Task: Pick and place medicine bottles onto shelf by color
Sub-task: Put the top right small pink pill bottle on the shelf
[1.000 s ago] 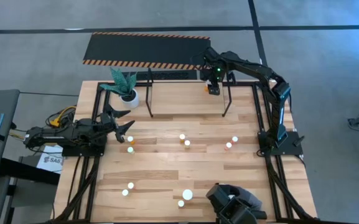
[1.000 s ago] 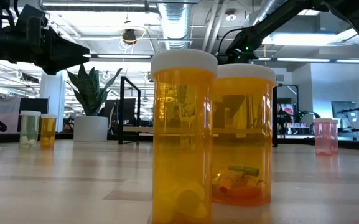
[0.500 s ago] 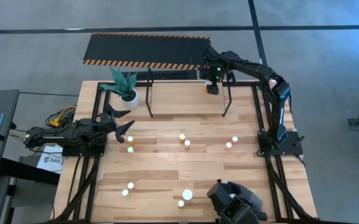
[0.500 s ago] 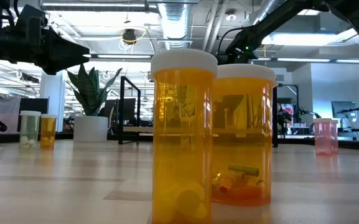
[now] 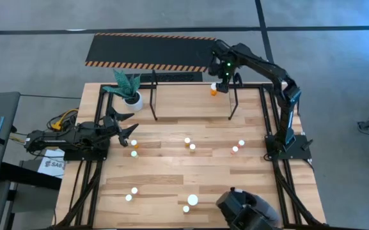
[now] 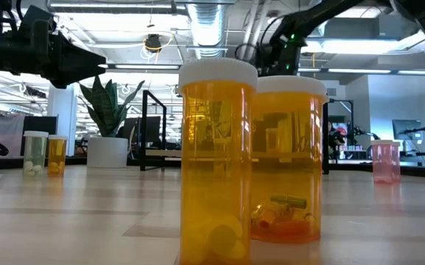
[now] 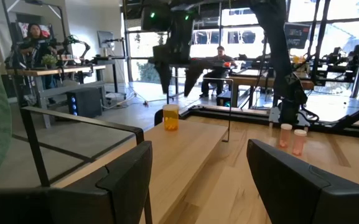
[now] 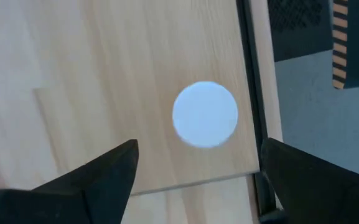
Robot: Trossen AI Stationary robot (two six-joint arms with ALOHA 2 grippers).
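Bottle (image 5: 213, 90) stands upright on the shelf (image 5: 171, 96), at its right end, close to the right upright loop; white cap (image 8: 205, 114) faces straight up at the right gripper. Bottle free, nothing touching it.

Handling, judged: small hard plastic cylinder, light, mostly empty. Smooth wall, likely slippery under hard pads. Stiff enough for a firm squeeze, not fragile. Narrow base, so it should tip with a side knock (the risk on any regrasp). Best hold: across the body just under the cap, from above, jaws square to the axis.

Materials: translucent orange body, matte white round cap. Shelf is a pale wood plank with visible grain, framed in thin black tube.

Right gripper (image 5: 223, 68) is above and just behind the bottle, fingers apart, holding nothing; in its wrist view the cap sits between the two dark fingers (image 8: 101, 177) with clear wood on both sides.

Other bottles (image 5: 191, 146) are scattered on the table in front of the shelf, well apart from it; two large orange ones (image 6: 217, 158) stand nearest the low camera.

Left gripper (image 5: 125, 133) waits open, empty, left of the shelf's front, near the plant pot (image 5: 132, 99).
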